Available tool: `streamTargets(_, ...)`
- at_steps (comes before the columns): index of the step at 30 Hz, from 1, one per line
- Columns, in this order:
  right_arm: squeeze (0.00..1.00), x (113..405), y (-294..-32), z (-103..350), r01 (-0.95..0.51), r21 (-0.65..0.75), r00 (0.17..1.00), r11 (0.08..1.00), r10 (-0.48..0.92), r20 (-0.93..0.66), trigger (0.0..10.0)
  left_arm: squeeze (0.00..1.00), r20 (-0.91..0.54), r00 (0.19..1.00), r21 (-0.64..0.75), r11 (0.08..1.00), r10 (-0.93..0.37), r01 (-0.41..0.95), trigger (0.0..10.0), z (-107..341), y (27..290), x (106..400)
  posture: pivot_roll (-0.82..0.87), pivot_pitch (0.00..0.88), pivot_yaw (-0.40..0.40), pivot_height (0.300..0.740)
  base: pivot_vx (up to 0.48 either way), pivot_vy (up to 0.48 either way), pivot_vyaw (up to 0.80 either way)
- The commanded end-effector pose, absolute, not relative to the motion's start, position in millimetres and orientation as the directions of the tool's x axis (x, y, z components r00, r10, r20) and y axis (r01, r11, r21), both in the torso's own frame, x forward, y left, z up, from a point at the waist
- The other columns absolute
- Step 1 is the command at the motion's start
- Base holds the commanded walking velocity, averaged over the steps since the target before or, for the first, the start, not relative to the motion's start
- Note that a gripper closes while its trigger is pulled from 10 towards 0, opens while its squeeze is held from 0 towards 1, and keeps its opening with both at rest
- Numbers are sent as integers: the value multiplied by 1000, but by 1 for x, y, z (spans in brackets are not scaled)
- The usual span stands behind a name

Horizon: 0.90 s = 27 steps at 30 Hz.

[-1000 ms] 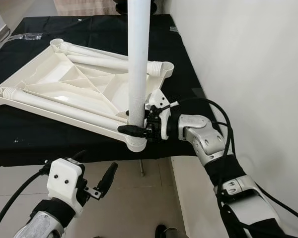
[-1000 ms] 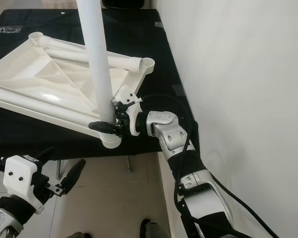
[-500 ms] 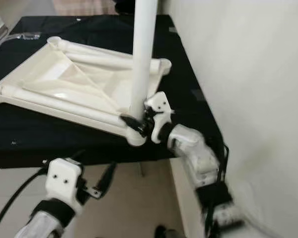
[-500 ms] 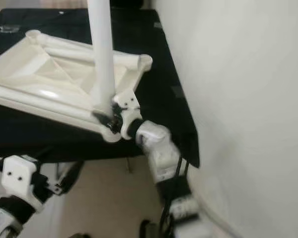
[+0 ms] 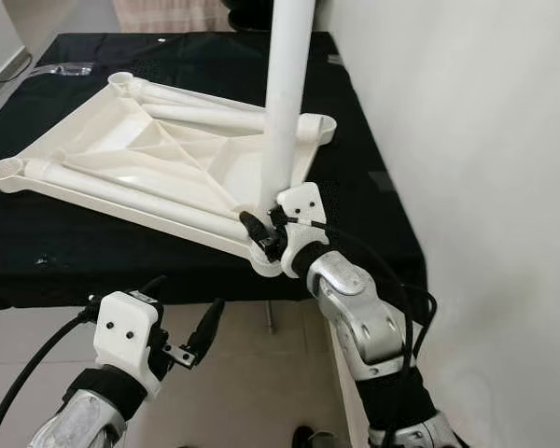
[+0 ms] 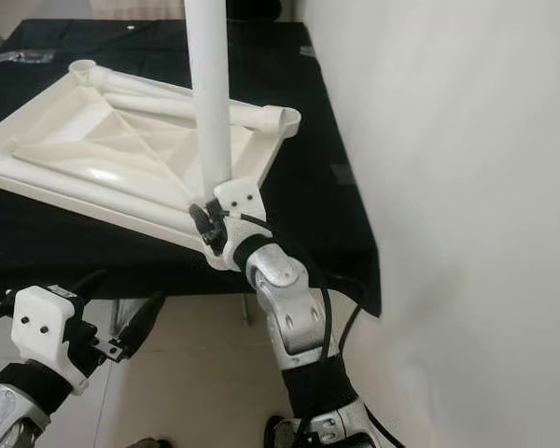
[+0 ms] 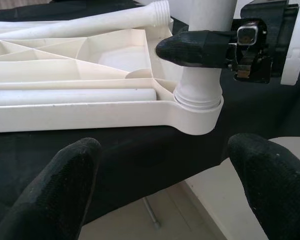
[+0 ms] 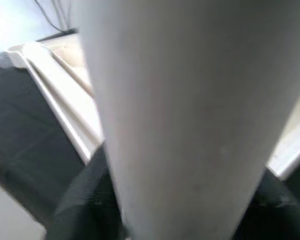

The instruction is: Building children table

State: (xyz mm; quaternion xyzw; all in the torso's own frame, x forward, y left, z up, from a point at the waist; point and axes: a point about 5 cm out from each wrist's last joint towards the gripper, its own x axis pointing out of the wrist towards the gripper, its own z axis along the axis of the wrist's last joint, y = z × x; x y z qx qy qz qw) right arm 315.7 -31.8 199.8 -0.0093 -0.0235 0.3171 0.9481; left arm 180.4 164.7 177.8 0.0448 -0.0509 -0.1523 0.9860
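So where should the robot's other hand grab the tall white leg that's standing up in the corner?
Probably the bare round tube of the white leg above the right hand, which is shut on its base by the corner socket. The left hand hangs open in front of the table edge, so it would rise and come in sideways from the robot's left, fingers either side of the upright tube.

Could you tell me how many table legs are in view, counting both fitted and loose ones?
4. One leg stands upright in the tabletop's near corner socket, gripped by the right end effector. Three loose legs lie inside the upturned tabletop: two along its far edge, one along its near edge.
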Motion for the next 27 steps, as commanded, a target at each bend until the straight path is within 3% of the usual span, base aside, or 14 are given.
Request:
streamTargets(1, 1000, 297, -2, 219, -751, 32, 659, 660, 744, 112, 10000, 0, 78, 952, 105, 952, -297, 288, 10000, 175, 165, 180, 64, 204, -78, 740, 0, 0, 0)
streamTargets(3, 1000, 294, -1, 221, -770, 31, 636, 637, 763, 119, 10000, 0, 78, 952, 105, 952, -298, 289, 10000, 175, 165, 180, 63, 204, -77, 740, 0, 0, 0)
streamTargets(7, 1000, 294, -10, 224, -895, -4, 442, 446, 890, 109, 10000, 0, 80, 952, 104, 952, -297, 288, 10000, 175, 164, 180, 67, 206, -79, 740, 0, 0, 0)
streamTargets(9, 1000, 293, -10, 224, -907, -5, 419, 422, 902, 105, 10000, 0, 80, 952, 104, 952, -296, 287, 10000, 175, 164, 180, 67, 206, -79, 740, 0, 0, 0)
streamTargets(10, 0, 295, -13, 225, -918, -35, 390, 395, 916, 94, 10000, 0, 80, 952, 104, 952, -296, 287, 10000, 175, 164, 179, 71, 207, -79, 740, 0, 0, 0)
streamTargets(12, 0, 300, -22, 225, -956, -122, 263, 267, 964, 45, 10000, 0, 78, 953, 104, 953, -294, 286, 10000, 175, 165, 179, 73, 209, -80, 740, 0, 0, 0)
streamTargets(14, 0, 306, -29, 226, -969, -154, 197, 195, 980, 1, 10000, 0, 76, 953, 104, 953, -292, 284, 10000, 176, 165, 178, 78, 212, -80, 740, 0, 0, 0)
streamTargets(18, 0, 316, -39, 228, -982, -141, 133, 125, 990, -44, 10000, 0, 74, 953, 103, 953, -293, 285, 10000, 176, 165, 176, 88, 215, -78, 740, 0, 0, 0)
streamTargets(19, 0, 321, -41, 229, -982, -141, 134, 126, 990, -50, 8471, 0, 74, 953, 103, 953, -293, 285, 10000, 176, 165, 176, 92, 217, -80, 740, 0, 0, 0)
streamTargets(21, 0, 323, -42, 229, -982, -141, 137, 129, 989, -53, 8471, 0, 74, 953, 103, 953, -293, 285, 10000, 176, 164, 176, 92, 217, -80, 740, 0, 0, 0)
streamTargets(22, 0, 327, -44, 230, -979, -141, 155, 146, 986, -55, 2314, 0, 73, 954, 102, 953, -292, 284, 10000, 176, 165, 176, 94, 218, -81, 740, 0, 0, 0)
streamTargets(23, 0, 327, -44, 230, -979, -141, 155, 146, 986, -55, 2314, 0, 73, 954, 102, 953, -292, 284, 10000, 176, 165, 176, 94, 218, -81, 740, 0, 0, 0)
streamTargets(24, 0, 329, -45, 230, -979, -141, 159, 149, 986, -59, 0, 0, 72, 954, 102, 954, -291, 283, 10000, 176, 165, 175, 94, 218, -81, 740, 0, 0, 0)
streamTargets(27, 0, 330, -47, 229, -978, -147, 157, 145, 985, -67, 0, 0, 71, 954, 100, 954, -291, 283, 10000, 176, 165, 175, 91, 220, -80, 740, 0, 0, 0)
